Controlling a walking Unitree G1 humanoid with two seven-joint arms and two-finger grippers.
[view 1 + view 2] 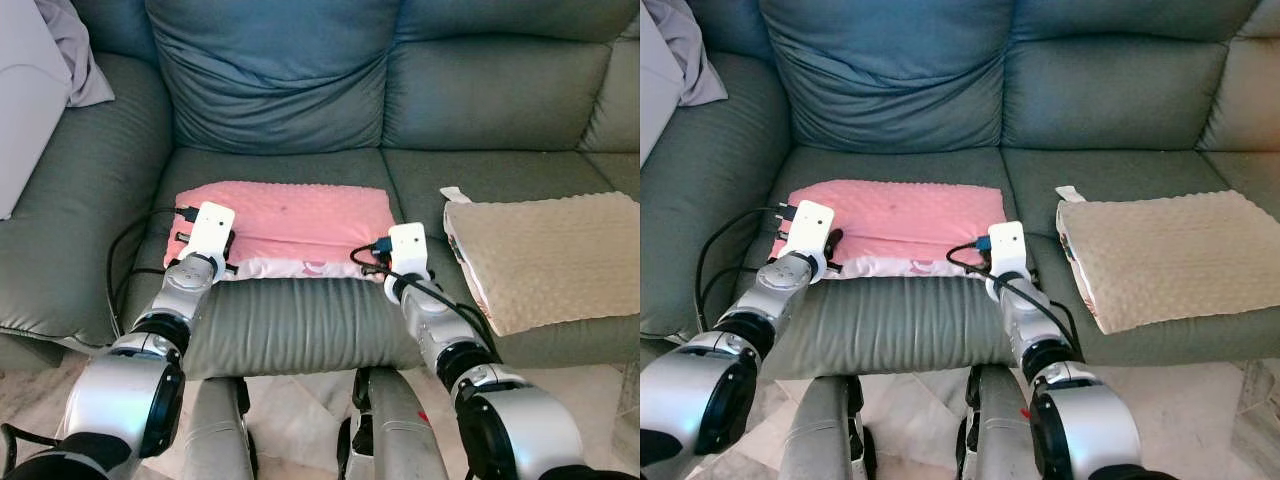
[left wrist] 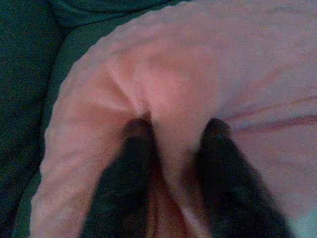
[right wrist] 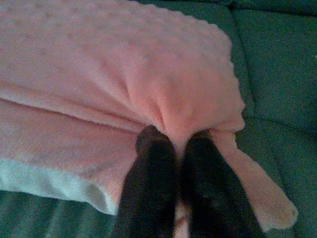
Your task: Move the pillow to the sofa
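Pillow, pink, lay flat on the left seat of the sofa, its near edge close to the seat front. Left pincer was clamped on the pillow's near left corner, a fold of fabric bunched between its fingers. Right pincer was clamped on the near right corner, fingers nearly together on a pinch of pink cloth. Both arms reached forward over the seat edge. A tan pillow rested on the seat to the right, apart from the pink one. A pale cloth hung over the sofa's left arm.
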